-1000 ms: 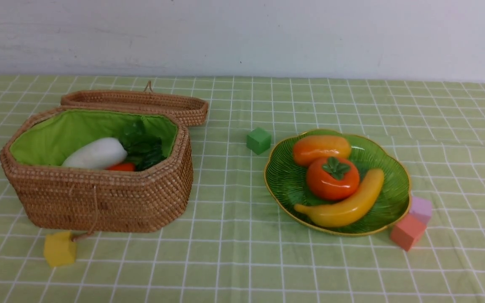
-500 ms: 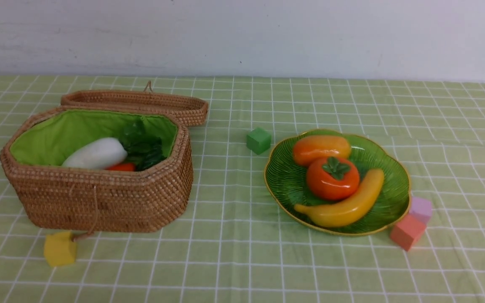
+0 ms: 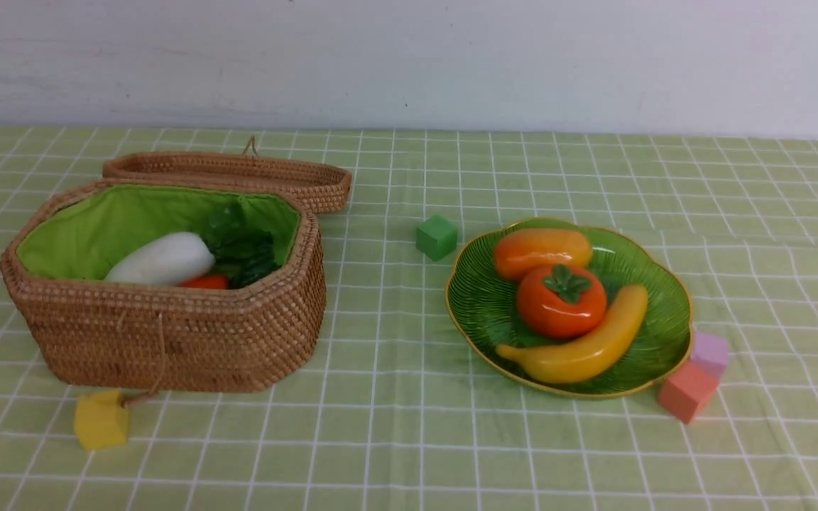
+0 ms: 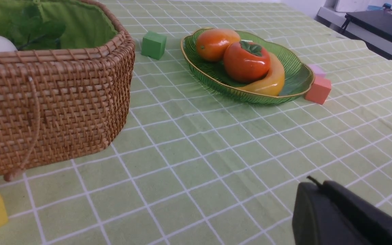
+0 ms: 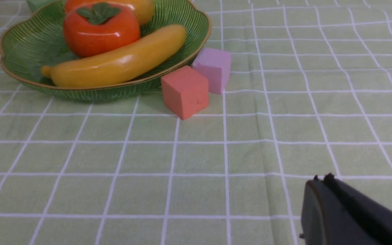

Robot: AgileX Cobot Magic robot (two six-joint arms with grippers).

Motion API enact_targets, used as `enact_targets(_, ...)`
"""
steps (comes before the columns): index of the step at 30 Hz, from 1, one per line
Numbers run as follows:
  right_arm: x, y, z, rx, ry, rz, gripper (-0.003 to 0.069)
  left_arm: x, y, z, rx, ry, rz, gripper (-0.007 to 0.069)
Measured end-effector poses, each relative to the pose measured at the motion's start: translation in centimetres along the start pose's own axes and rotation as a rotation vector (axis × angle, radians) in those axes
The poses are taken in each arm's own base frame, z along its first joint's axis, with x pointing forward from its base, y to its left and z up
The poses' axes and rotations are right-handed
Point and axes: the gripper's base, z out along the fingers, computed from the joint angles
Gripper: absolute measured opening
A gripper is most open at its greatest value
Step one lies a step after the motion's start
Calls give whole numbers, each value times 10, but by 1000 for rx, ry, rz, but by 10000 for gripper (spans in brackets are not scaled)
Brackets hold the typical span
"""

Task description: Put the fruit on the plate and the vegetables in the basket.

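**Fruit on the plate, vegetables in the basket, both claws closed**

A pale wall stands behind a table (image 3: 409, 440) covered with a light green cloth ruled in white squares. The left claw (image 4: 313, 190) shows only in its own wrist view, as a dark, smooth, blunt tip with its two halves pressed together, holding nothing, above bare cloth. The right claw (image 5: 320, 187) looks the same in its wrist view: closed, empty, over the cloth. Neither arm appears in the front view.

Nearest the right claw are a salmon cube (image 5: 184, 91) and a lilac cube (image 5: 213, 69), matte, touching each other beside the plate (image 3: 480, 312). The plate is shallow ribbed green glass with a wavy gold rim. On it lie the glossy fruit: a curved yellow banana (image 3: 583, 348), a round orange-red persimmon (image 3: 560, 301) with a green leaf cap, and an oval mango (image 3: 542, 250) behind. A green cube (image 3: 437, 236) sits just beside the plate's far left edge.

Further left stands the eight-sided woven wicker basket (image 3: 167, 341), lined in bright green cloth, its lid (image 3: 228, 174) behind it. Inside, the front view shows a smooth white radish (image 3: 162, 260), dark leaves and a sliver of red-orange carrot (image 3: 204, 282); the left wrist view shows only the radish's end and leaves. I cannot see an eggplant. A yellow cube (image 3: 101, 419) lies by the basket's front cord.
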Motion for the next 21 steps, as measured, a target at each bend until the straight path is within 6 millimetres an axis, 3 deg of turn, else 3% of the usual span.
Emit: enact_targets(21, 0, 0, 0, 0, -1, -1, -4, -1, 1, 0, -18, -7, 34, -5)
